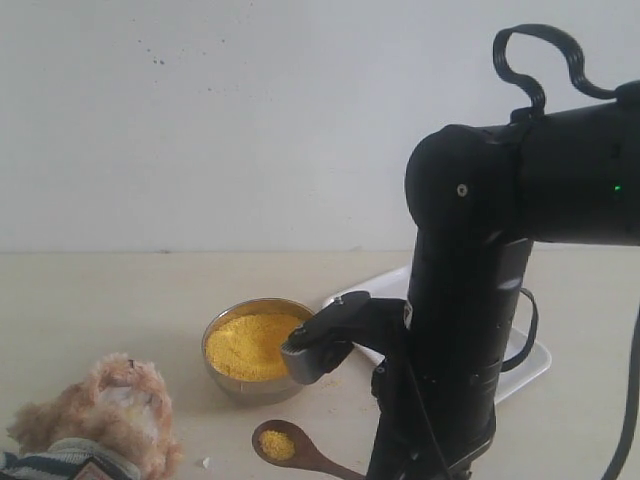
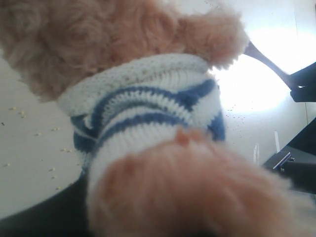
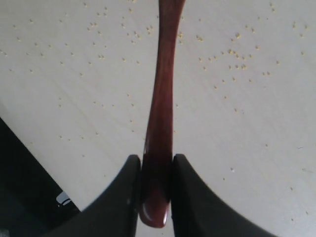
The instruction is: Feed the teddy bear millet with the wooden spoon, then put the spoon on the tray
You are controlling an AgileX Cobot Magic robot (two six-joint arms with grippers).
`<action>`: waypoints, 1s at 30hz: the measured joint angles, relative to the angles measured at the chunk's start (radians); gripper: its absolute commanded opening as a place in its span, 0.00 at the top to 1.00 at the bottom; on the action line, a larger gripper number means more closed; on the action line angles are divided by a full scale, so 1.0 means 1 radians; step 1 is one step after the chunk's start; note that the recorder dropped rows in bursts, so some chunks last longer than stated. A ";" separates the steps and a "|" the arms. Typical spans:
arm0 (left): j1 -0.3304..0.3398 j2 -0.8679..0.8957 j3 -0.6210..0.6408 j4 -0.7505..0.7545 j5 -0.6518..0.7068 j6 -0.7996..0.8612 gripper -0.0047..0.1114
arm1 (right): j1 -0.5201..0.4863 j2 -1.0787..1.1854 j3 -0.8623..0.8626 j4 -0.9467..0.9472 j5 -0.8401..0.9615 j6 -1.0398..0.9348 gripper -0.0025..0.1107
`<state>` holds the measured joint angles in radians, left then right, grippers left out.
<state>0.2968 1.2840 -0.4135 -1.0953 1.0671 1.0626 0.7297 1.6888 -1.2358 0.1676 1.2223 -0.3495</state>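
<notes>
The teddy bear (image 1: 110, 410) sits at the near left of the table, and its striped shirt (image 2: 148, 113) fills the left wrist view. My left gripper is closed on the bear's body, with fur hiding its fingertips. My right gripper (image 3: 157, 190) is shut on the end of the wooden spoon (image 3: 160, 103). The spoon's bowl (image 1: 277, 443) carries a small heap of millet and hangs low, just right of the bear. The spoon's handle (image 2: 269, 61) reaches away from the bear. More millet (image 1: 250, 345) fills the steel bowl (image 1: 222, 375). The white tray (image 1: 530, 365) lies behind my right arm.
My right arm (image 1: 470, 330) stands tall in the foreground and hides most of the tray; a black part of it (image 1: 318, 345) overhangs the steel bowl's rim. Stray yellow grains (image 3: 232, 52) are scattered over the pale tabletop. A plain wall closes the back.
</notes>
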 measured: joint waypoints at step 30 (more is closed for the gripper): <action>0.000 0.000 0.000 0.002 0.000 0.000 0.93 | 0.137 0.000 -0.093 -0.046 -0.003 0.022 0.98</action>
<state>0.2968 1.2840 -0.4135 -1.0935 1.0671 1.0626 0.8671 1.6888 -1.3288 0.1221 1.2189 -0.3273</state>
